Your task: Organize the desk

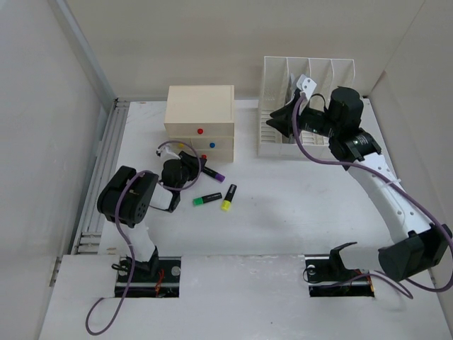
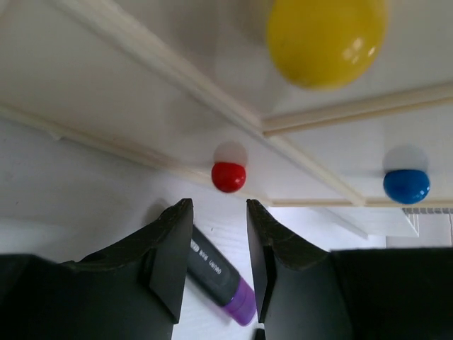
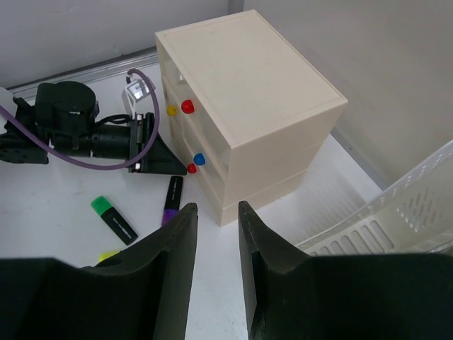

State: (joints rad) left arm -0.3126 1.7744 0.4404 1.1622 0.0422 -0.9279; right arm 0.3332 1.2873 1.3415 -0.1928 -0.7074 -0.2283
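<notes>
The desk (image 1: pixel 283 212) lies white and matte below me. Pale walls (image 1: pixel 42 106) close it in on the left, back and right, and a grey rail (image 1: pixel 99 177) runs along its left edge. At the back stands a beige drawer box (image 1: pixel 200 106). To its right, apart from it, is a white slotted file rack (image 1: pixel 311 74).

My left jaws are low over the desk, in front of the box's bottom drawer, spread with nothing between them. A red knob (image 2: pixel 228 176) sits just beyond the gap, with a blue knob (image 2: pixel 406 185) to its right and a yellow knob (image 2: pixel 325 39) higher up. A purple highlighter (image 2: pixel 223 280) lies on the desk under those jaws.

A green highlighter (image 1: pixel 207 200) and a yellow highlighter (image 1: pixel 228 197) lie near each other on bare desk, nearer my bases. My right jaws hang above the desk at the rack's front, slightly parted, holding nothing.
</notes>
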